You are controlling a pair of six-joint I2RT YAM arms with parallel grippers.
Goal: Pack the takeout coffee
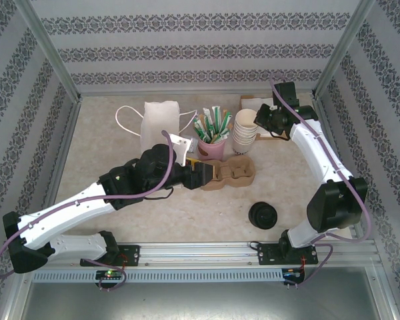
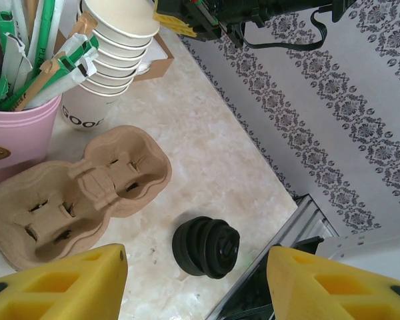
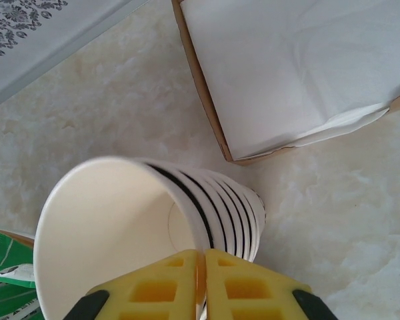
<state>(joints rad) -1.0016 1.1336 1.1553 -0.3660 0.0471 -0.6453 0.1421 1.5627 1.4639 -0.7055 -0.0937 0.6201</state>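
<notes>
My right hand (image 3: 201, 257) is clenched on the rim of the top cup (image 3: 113, 227) of the cream stack. From overhead, its wrist covers that pinch. My left hand (image 2: 197, 259) is released, fingers spread above the surface (image 2: 207, 153). The pulp carrier (image 2: 87, 193) and black lids (image 2: 205, 245) lie ahead, the lids well apart from the cups.

The walls (image 1: 200, 53) wore white paper with grey floral bands at 9, 12 and 3 o'clock; metal posts (image 1: 49, 50) rose at 10 and 2 o'clock; the table (image 1: 207, 213) was pale, marbled beige; a metal rail (image 1: 200, 250) ran along 6 o'clock; light fell evenly.
</notes>
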